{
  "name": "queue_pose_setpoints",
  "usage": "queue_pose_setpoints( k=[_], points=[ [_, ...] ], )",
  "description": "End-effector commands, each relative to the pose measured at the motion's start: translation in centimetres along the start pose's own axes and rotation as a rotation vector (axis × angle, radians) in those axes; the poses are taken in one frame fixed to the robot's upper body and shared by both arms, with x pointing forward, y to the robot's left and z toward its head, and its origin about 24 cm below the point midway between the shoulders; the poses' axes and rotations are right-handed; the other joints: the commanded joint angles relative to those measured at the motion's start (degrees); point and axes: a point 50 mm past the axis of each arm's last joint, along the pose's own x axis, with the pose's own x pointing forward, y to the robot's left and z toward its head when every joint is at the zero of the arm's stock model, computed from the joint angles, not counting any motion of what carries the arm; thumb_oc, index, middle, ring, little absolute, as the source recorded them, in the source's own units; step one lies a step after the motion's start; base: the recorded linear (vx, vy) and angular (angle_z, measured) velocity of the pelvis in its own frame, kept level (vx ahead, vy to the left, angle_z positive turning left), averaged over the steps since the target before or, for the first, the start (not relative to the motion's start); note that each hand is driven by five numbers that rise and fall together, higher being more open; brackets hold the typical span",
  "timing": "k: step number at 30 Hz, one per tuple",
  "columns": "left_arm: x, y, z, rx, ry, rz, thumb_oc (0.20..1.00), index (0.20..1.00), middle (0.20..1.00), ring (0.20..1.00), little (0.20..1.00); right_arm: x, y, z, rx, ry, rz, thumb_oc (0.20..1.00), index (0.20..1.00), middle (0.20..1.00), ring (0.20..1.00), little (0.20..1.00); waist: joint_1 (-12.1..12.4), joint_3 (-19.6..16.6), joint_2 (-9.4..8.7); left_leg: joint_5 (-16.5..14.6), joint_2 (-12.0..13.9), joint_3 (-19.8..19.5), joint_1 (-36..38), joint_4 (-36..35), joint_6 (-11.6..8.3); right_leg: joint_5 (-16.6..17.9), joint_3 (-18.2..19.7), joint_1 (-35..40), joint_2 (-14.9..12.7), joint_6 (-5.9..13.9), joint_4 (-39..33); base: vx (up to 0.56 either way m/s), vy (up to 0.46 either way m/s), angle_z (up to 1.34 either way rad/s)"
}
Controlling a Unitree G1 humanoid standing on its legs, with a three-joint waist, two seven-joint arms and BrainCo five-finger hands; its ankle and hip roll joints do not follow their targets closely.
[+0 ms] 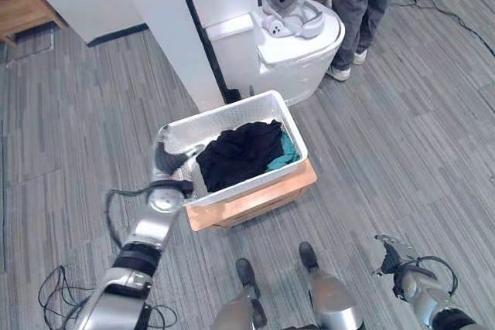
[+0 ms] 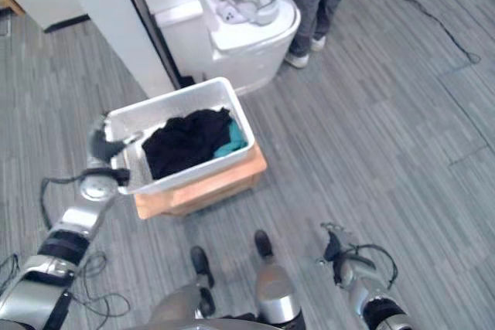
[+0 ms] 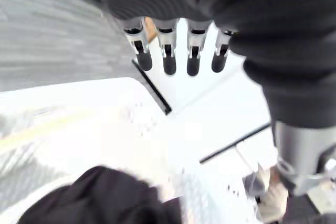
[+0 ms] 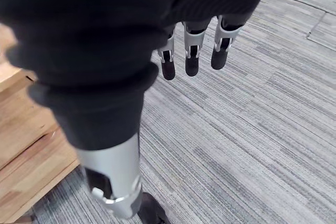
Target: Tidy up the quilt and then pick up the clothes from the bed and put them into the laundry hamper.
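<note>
Grey plank floor runs all round the white laundry hamper, which we take as our landmark; it sits on a low wooden stand, prob. to raise it within arm's reach. Inside the hamper we see the clothes: a black garment heaped over most of the bottom, w/ a teal piece tucked at the side farthest from our left arm. So the clothes are in the hamper; no bed or quilt to check here.

Our left hand is over the hamper's near-left corner, just above the rim, beside the black garment and apart from it. In the left wrist view its fingers hang straight and a little apart, holding nothing; the black garment lies below them in the hamper. We judge this as a hand moving fast over the hamper, w/ nothing clamped in it.

Our right hand hangs low, well apart from the hamper on its right, over bare floor. Its fingers are relaxed and slightly apart, empty – idle, kept clear of the work.

Beyond the hamper stands a white rounded unit w/ a grey headset on top, and a person's legs just past that.
</note>
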Motion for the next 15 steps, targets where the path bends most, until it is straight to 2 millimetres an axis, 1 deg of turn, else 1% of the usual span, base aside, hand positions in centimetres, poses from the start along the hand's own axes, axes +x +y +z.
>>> queue_pose_setpoints(
  k=[1,2,3,4,5,6,7,8,9,10,12,13,14,15],
  points=[
    [0.3,3.5,0.4,-0.096,-0.073,0.214,1.0,1.0,1.0,1.0,1.0,-0.8,2.0,-1.3,0.122,0.059,0.086,1.0,1.0,1.0,1.0,1.0,1.8,-6.6,-0.14,-5.0,2.8,-0.4,5.4,0.1,-4.29,-3.6,-0.7,-3.1,-1.9,4.98,1.3,0.06,-0.01,0.12],
    [-0.3,4.1,-1.0,-0.138,-0.024,0.255,1.0,1.0,1.0,1.0,1.0,-0.9,2.6,-1.4,0.17,0.078,0.104,1.0,1.0,1.0,1.0,1.0,1.9,-6.9,-0.13,-5.2,2.8,-0.5,6.0,0.1,-4.31,-3.8,-0.8,-2.4,-2.0,4.92,1.2,0.02,0.007,0.18],
    [-2.8,5.0,-6.7,-0.158,0.21,0.308,1.0,1.0,1.0,1.0,1.0,-1.2,3.9,-1.6,0.265,0.126,0.141,1.0,1.0,1.0,1.0,1.0,2.5,-7.5,0.11,-5.2,2.9,-0.9,6.7,0.1,-4.25,-4.1,-1.1,-1.4,-2.0,4.79,1.3,0.01,0.01,0.14],
    [-2.8,5.1,-6.7,-0.159,0.21,0.308,1.0,1.0,1.0,1.0,1.0,-1.2,3.9,-1.5,0.265,0.125,0.142,1.0,1.0,1.0,1.0,1.0,2.5,-7.5,0.07,-5.2,2.9,-0.9,6.7,0.1,-4.25,-4.1,-1.2,-1.3,-2.0,4.79,1.3,0.02,0.021,0.08],
    [-4.6,5.2,-10.1,-0.098,0.356,0.29,1.0,1.0,1.0,1.0,1.0,-1.4,4.6,-1.9,0.304,0.166,0.163,1.0,1.0,1.0,1.0,1.0,2.6,-7.7,0.2,-5.6,2.8,-1.0,7.3,0.1,-4.18,-4.5,-1.4,-0.6,-2.1,4.9,1.3,0.0,0.0,0.0],
    [-5.9,5.3,-11.8,-0.069,0.432,0.283,1.0,1.0,1.0,1.0,1.0,-1.5,5.1,-1.9,0.317,0.185,0.179,1.0,1.0,1.0,1.0,1.0,2.8,-8.0,0.18,-5.3,2.9,-1.2,7.2,0.1,-4.19,-4.3,-1.5,-0.6,-2.1,4.81,1.3,0.01,0.014,0.05],
    [-7.8,5.1,-14.1,-0.036,0.541,0.269,1.0,1.0,1.0,1.0,1.0,-1.6,5.7,-2.1,0.376,0.227,0.189,1.0,1.0,1.0,1.0,1.0,2.9,-8.2,0.16,-5.3,2.8,-1.2,7.3,0.1,-4.14,-4.3,-1.4,-0.4,-2.1,4.81,1.3,0.01,0.029,0.04],
    [-13.3,3.9,-18.6,-0.04,0.806,0.232,1.0,1.0,1.0,1.0,1.0,-1.9,6.7,-2.7,0.507,0.329,0.196,1.0,1.0,1.0,1.0,1.0,3.2,-8.6,0.25,-5.5,2.7,-1.3,7.8,0.1,-3.89,-4.4,-1.4,0.0,-2.1,4.72,1.4,0.02,0.038,0.05],
    [-13.3,3.9,-18.6,-0.041,0.806,0.232,1.0,1.0,1.0,1.0,1.0,-1.9,6.7,-2.7,0.508,0.329,0.196,1.0,1.0,1.0,1.0,1.0,3.2,-8.7,0.29,-5.5,2.7,-1.3,7.7,0.1,-3.89,-4.4,-1.4,0.0,-2.1,4.72,1.4,0.03,0.058,0.08],
    [-18.1,2.8,-21.4,0.001,1.014,0.166,1.0,1.0,1.0,1.0,1.0,-2.1,7.3,-3.1,0.582,0.414,0.196,1.0,1.0,1.0,1.0,1.0,3.5,-9.1,0.26,-5.6,2.6,-1.4,7.8,0.1,-3.69,-4.4,-1.3,0.3,-2.2,4.68,1.3,0.02,0.043,0.1],
    [-21.8,1.3,-22.6,0.044,1.155,0.098,1.0,1.0,1.0,1.0,1.0,-2.0,7.5,-2.9,0.605,0.443,0.2,1.0,1.0,1.0,1.0,1.0,4.1,-9.5,0.2,-5.8,2.5,-1.7,8.1,0.1,-3.48,-4.4,-1.5,0.7,-2.4,4.68,1.2,0.03,0.045,0.08],
    [-21.8,1.2,-22.6,0.044,1.155,0.097,1.0,1.0,1.0,1.0,1.0,-2.0,7.4,-2.9,0.605,0.444,0.2,1.0,1.0,1.0,1.0,1.0,4.1,-9.5,0.23,-5.9,2.5,-1.7,8.1,0.1,-3.47,-4.4,-1.5,0.7,-2.4,4.69,1.1,0.02,0.033,0.08],
    [-23.3,0.7,-23.0,0.061,1.205,0.062,1.0,1.0,1.0,1.0,1.0,-1.9,7.5,-2.7,0.619,0.447,0.206,1.0,1.0,1.0,1.0,1.0,4.4,-9.7,0.18,-5.9,2.4,-1.7,8.2,0.1,-3.38,-4.4,-1.5,0.9,-2.5,4.66,1.1,0.02,0.044,0.11],
    [-25.3,0.0,-23.4,0.071,1.275,0.017,1.0,1.0,1.0,1.0,1.0,-1.6,7.4,-1.9,0.633,0.42,0.209,1.0,1.0,1.0,1.0,1.0,5.0,-9.9,0.01,-6.0,2.3,-1.9,8.3,0.1,-3.22,-4.4,-1.6,1.1,-2.6,4.68,1.0,0.02,0.065,0.13]
  ],
)
